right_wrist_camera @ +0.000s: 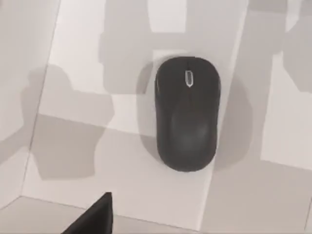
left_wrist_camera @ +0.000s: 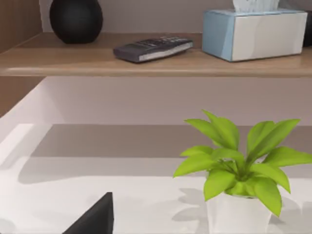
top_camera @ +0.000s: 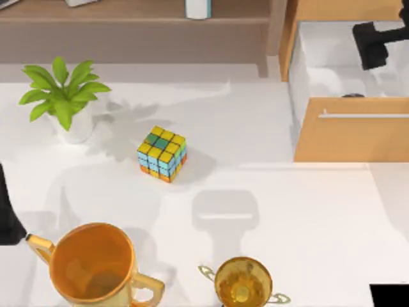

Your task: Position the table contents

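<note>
over the open drawer point(top_camera: 345, 77) at the top view's upper right, your right arm point(top_camera: 374, 41) hangs; can't tell its finger state. its wrist view gives you what the top barely shows: a black mouse point(right_wrist_camera: 187, 113) flat on the drawer's white floor. left arm point(top_camera: 9, 214) sits at the left edge, fingers unreadable too. table point(top_camera: 287, 211) is broad plain white, carrying potted plant point(top_camera: 64, 96), puzzle cube point(top_camera: 162, 153), big gold cup point(top_camera: 92, 265) and small trophy point(top_camera: 242, 281). left wrist view adds a shelf point(left_wrist_camera: 146, 61) with remote point(left_wrist_camera: 152, 48), tissue box point(left_wrist_camera: 253, 34) and dark vase point(left_wrist_camera: 76, 19).
</note>
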{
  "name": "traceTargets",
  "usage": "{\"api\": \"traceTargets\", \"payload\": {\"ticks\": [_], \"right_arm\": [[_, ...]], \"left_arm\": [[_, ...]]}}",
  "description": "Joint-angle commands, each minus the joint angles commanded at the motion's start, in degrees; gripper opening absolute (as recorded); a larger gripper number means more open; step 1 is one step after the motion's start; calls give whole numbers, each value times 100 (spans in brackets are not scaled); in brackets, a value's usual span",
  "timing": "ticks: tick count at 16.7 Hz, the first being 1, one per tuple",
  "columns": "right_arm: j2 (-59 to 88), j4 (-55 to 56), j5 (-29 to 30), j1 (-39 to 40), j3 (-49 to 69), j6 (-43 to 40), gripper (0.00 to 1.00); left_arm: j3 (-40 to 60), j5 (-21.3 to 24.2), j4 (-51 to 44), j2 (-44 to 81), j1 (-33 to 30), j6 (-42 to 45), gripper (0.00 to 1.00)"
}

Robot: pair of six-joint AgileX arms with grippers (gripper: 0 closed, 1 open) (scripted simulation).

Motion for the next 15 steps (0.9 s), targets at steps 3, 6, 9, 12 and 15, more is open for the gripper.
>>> {"api": "traceTargets", "payload": {"ticks": [3, 6, 9, 12, 15], "right_arm": [[1337, -659, 2, 58, 1159, -53, 100], [2165, -1084, 1, 69, 1872, -69, 100], [2459, -1231, -2, 60, 2126, -64, 100], [2459, -1231, -2, 60, 2126, -64, 100], [2459, -1185, -2, 46, 2079, -75, 100]], "left_arm": [[0, 0, 0, 0, 0, 0, 100], [0, 0, 0, 0, 0, 0, 100], [0, 0, 0, 0, 0, 0, 100], [0, 0, 0, 0, 0, 0, 100], [0, 0, 0, 0, 0, 0, 100]]}}
